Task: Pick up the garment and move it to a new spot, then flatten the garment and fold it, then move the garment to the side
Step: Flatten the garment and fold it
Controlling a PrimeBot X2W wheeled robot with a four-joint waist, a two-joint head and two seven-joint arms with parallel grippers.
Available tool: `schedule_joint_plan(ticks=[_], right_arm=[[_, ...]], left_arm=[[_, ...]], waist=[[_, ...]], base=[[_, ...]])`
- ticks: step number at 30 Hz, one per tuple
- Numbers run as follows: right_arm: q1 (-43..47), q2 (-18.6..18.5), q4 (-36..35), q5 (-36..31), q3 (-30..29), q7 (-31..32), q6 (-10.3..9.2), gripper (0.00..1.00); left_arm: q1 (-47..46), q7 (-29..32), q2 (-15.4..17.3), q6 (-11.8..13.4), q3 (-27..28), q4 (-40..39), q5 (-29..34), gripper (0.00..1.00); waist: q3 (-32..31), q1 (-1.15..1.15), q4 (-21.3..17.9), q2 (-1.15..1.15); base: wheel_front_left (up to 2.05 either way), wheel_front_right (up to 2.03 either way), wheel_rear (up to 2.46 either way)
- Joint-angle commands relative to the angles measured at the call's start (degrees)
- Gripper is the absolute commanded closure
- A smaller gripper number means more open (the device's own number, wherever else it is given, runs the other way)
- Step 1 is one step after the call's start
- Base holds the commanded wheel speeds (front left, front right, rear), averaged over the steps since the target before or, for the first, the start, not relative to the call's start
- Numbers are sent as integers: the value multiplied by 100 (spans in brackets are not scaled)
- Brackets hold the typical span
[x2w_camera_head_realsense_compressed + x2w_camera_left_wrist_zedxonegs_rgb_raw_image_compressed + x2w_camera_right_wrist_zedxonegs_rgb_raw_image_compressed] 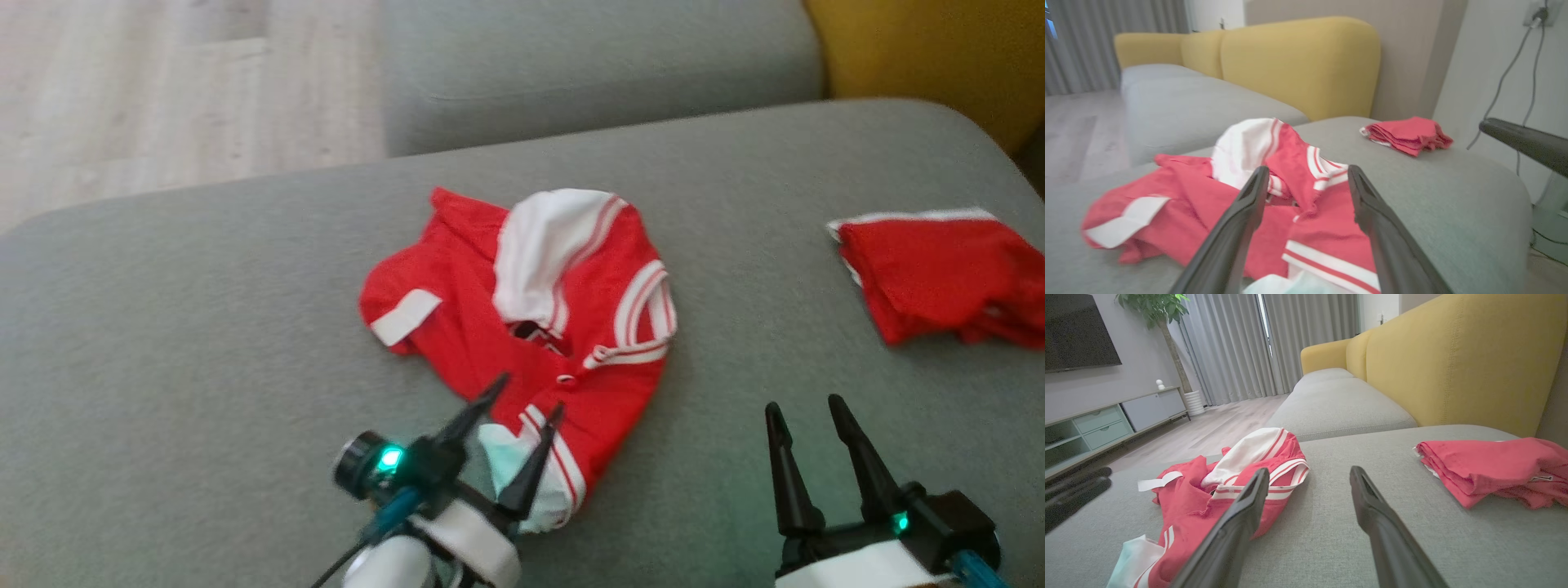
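A crumpled red garment (531, 318) with white sleeves and striped trim lies in a heap in the middle of the grey sofa seat (204, 343). It also appears in the left wrist view (1306, 204) and the right wrist view (1208, 490). My left gripper (529, 392) hovers open over the garment's near edge, one finger on each side of the striped hem, holding nothing. To the right of the garment my right gripper (804, 406) stands open above bare cushion. In the right wrist view its fingers (1237, 526) frame the grey seat beside the garment.
A folded red cloth (939, 273) lies at the seat's far right edge. Behind it rises a yellow backrest (1453, 355), and a second grey cushion (596, 65) lies beyond. Wooden floor (163, 90) lies past the seat's left edge. A TV cabinet (1106, 420) stands across the room.
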Motion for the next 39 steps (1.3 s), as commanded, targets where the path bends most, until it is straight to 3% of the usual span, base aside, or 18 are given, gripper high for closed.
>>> schedule_joint_plan(ticks=[1, 6, 16, 17, 18, 24, 31, 39], right_arm=[[-290, -117, -205, -31, 172, -21, -3, 0], [-444, -188, -201, -25, 285, -21, -3, 0], [-502, -234, -170, -53, 287, -21, -3, 0], [-490, -232, -167, -56, 272, -21, -3, 0], [-460, -228, -158, -65, 263, -21, -3, 0], [-429, -224, -156, -68, 301, -21, -3, 0], [-392, -227, -167, -79, 357, -21, -3, 0], [-352, -177, -276, -75, 346, -21, -3, 0]], left_arm=[[-412, -3, -24, -18, 7, 18, -97, 0], [-1200, 169, -24, -30, -650, 971, -374, 0], [-1829, 157, -25, 31, -978, 2164, -856, 0], [-1858, 138, -25, 24, -1011, 2242, -897, 23], [-1916, 94, -25, 14, -1054, 2386, -977, 99], [-2061, -6, -25, -19, -1223, 2438, -1367, 100], [-2916, -49, -25, -33, -1697, 1436, -2198, 100], [-4814, -54, 212, -34, -1100, 300, -2634, 100]], waist=[[176, -1, -248, 0], [352, -1, -663, 0], [440, -1, -1346, 0], [429, -1, -1400, 0], [402, -1, -1495, 0], [282, -1, -1701, 0], [128, -1, -1749, 0], [55, -1, -1696, 0]], base=[[0, 0, 0], [0, 0, 0], [0, 0, 0], [0, 0, 0], [0, 0, 0], [0, 0, 0], [0, 0, 0], [0, 0, 0]])
